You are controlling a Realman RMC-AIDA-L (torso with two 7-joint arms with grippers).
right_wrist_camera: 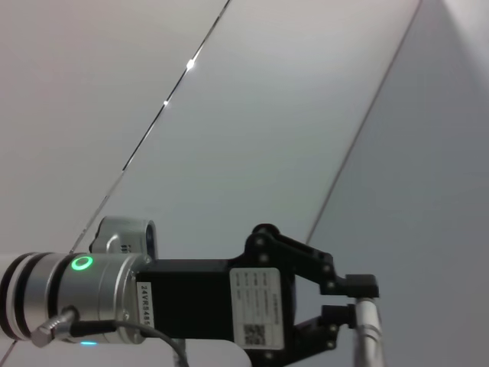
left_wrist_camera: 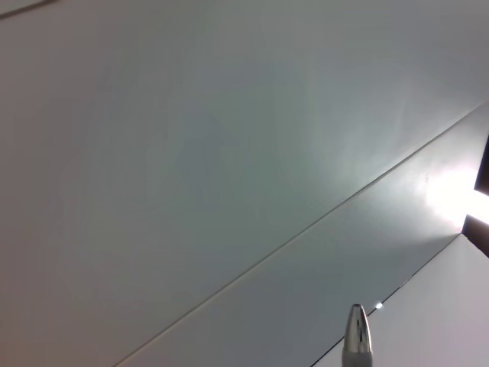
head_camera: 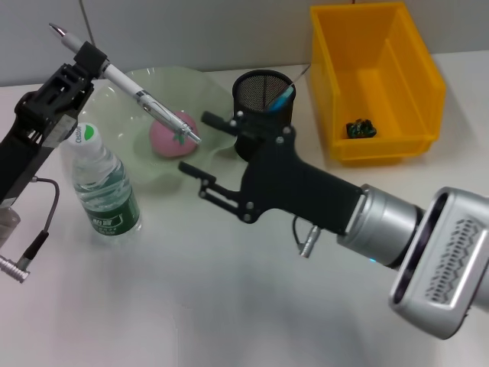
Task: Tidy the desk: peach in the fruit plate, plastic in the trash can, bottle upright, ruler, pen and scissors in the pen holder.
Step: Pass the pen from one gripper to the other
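Left gripper (head_camera: 90, 60) is clamped on the pen (head_camera: 145, 99), raised above the fruit plate (head_camera: 202, 88). Right gripper (head_camera: 200, 145) hangs empty beside the pen holder (head_camera: 256, 93), jaws part open.

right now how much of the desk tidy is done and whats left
Looks done: peach on the fruit plate, bottle upright, something dark, likely the plastic, in the yellow bin, something blue-handled in the pen holder. In hand: the left gripper holds the pen aloft. Right gripper open, empty. Left: pen into holder.
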